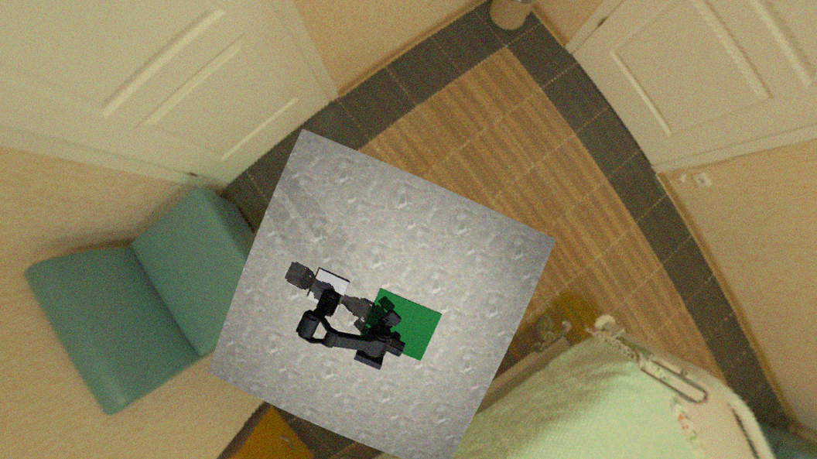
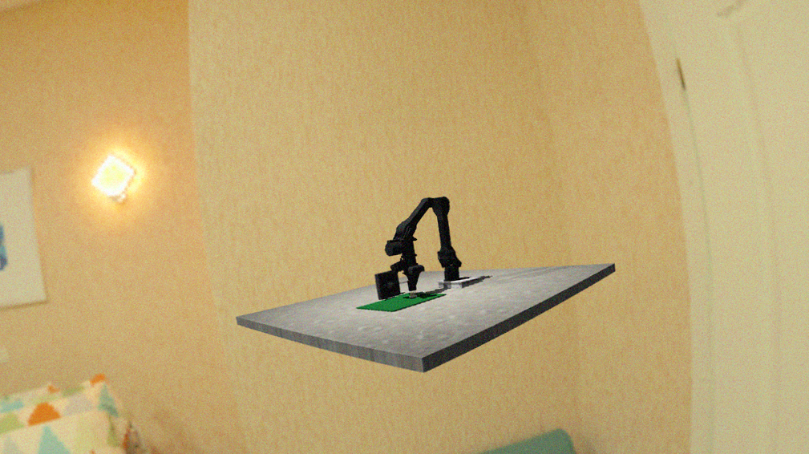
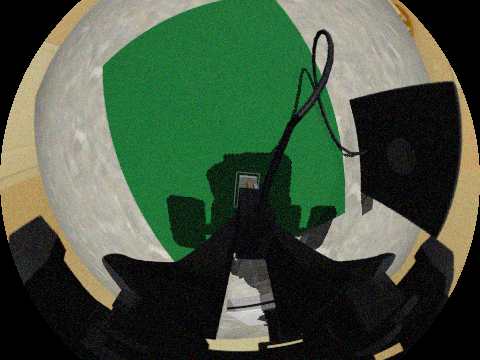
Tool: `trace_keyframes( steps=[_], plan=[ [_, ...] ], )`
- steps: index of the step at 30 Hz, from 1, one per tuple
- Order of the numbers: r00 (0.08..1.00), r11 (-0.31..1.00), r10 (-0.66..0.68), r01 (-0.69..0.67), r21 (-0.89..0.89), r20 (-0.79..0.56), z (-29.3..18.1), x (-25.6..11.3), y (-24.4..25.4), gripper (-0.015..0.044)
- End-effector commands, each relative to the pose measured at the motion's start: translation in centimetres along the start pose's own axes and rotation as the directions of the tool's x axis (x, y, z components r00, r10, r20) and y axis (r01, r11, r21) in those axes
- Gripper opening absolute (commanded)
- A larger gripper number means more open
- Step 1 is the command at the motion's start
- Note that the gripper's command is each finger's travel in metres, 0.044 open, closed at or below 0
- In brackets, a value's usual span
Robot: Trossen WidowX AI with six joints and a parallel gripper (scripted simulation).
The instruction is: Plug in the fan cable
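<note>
The green board [image 1: 422,327] [image 2: 382,307] [image 3: 170,105] lies flat on the table. My gripper [image 2: 412,285] [image 3: 249,222] is shut on the black plug [image 3: 249,201], low over the board. The four-pin header [image 3: 243,180] shows as a small pale outline with a pin just past the plug's end in the wrist view; the plug covers the rest. Whether the plug touches the header is hidden. The black cable [image 3: 294,121] runs from the plug up in a loop and across to the fan. The fan [image 1: 369,360] [image 2: 386,285] [image 3: 425,125] stands upright beside the board.
The grey table [image 1: 396,215] [image 2: 512,292] carries everything. The arm's pale base plate [image 1: 333,278] [image 2: 468,281] stands apart from the board. The cable loop rises beside the gripper on the fan's side. The arm's shadow falls over the board around the header.
</note>
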State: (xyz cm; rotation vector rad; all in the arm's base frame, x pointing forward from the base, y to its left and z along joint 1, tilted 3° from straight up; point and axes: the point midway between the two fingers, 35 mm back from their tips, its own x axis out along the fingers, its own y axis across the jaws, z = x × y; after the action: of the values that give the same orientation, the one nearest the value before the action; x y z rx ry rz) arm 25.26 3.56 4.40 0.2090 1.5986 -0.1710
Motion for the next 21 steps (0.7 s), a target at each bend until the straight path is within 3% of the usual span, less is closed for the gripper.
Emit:
trace_keyframes(
  steps=[1,21],
  plan=[
    [1.0,1.0,-0.002,0.002,0.006,0.004,0.03,0.17,-0.03,0.0],
    [1.0,1.0,-0.002,0.002,0.005,0.004,0.31,0.21,0.09,0.0]
  ],
)
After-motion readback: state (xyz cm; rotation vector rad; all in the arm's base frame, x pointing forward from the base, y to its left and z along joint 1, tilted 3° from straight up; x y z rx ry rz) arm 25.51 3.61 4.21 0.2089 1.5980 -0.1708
